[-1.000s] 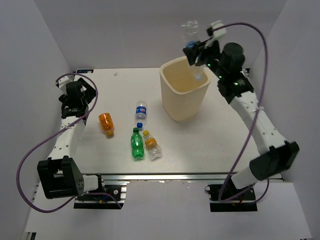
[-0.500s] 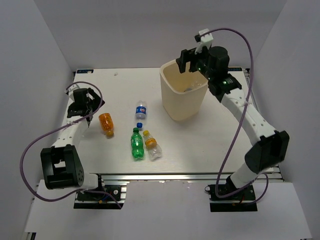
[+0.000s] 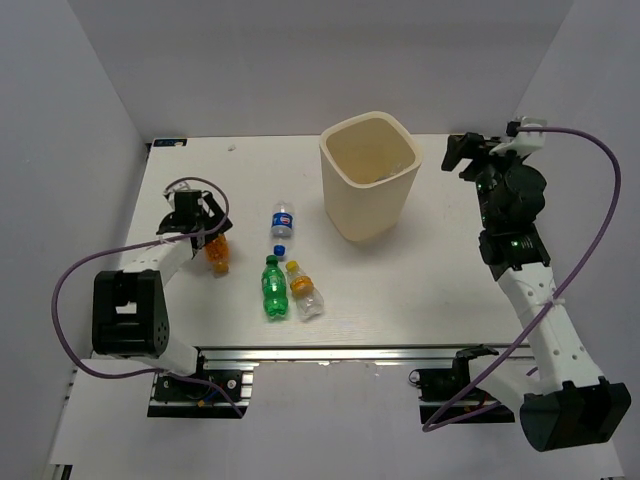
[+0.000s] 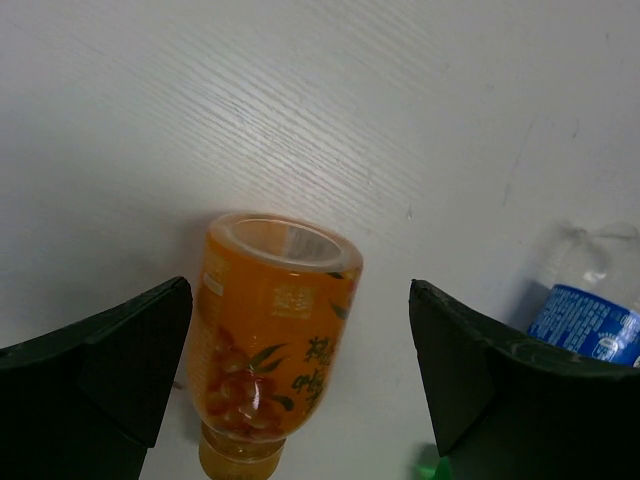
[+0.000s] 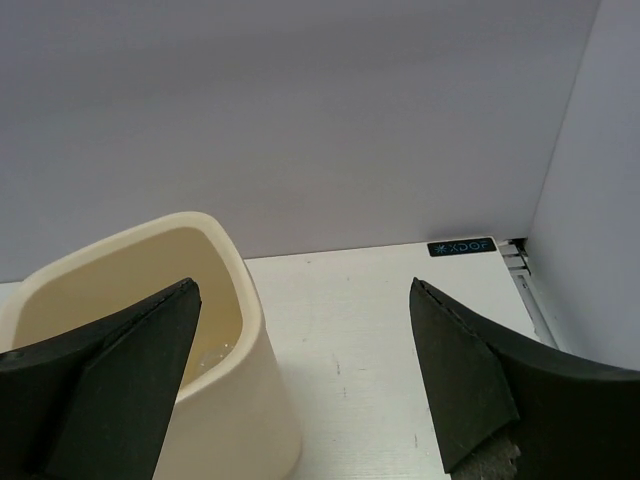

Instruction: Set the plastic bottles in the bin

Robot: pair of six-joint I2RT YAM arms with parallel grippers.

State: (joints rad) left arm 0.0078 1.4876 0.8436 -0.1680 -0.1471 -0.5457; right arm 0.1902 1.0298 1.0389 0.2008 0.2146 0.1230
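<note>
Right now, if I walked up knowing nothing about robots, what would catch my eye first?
Probably the tall cream bin at the back middle of the table, the biggest thing there. Left of it, small bottles lie on their sides: a green bottle, a yellow-capped bottle, a blue-labelled bottle and an orange bottle. The left gripper hangs open over the orange bottle; the right gripper is open, right of the bin.

Bin (image 3: 362,208): upright on desk (image 3: 430,275)
Left pincer (image 3: 207,232): over orange bottle (image 3: 217,256)
Right pincer (image 3: 462,154): right of bin, apart
Green bottle (image 3: 272,289): lying near centre
</note>
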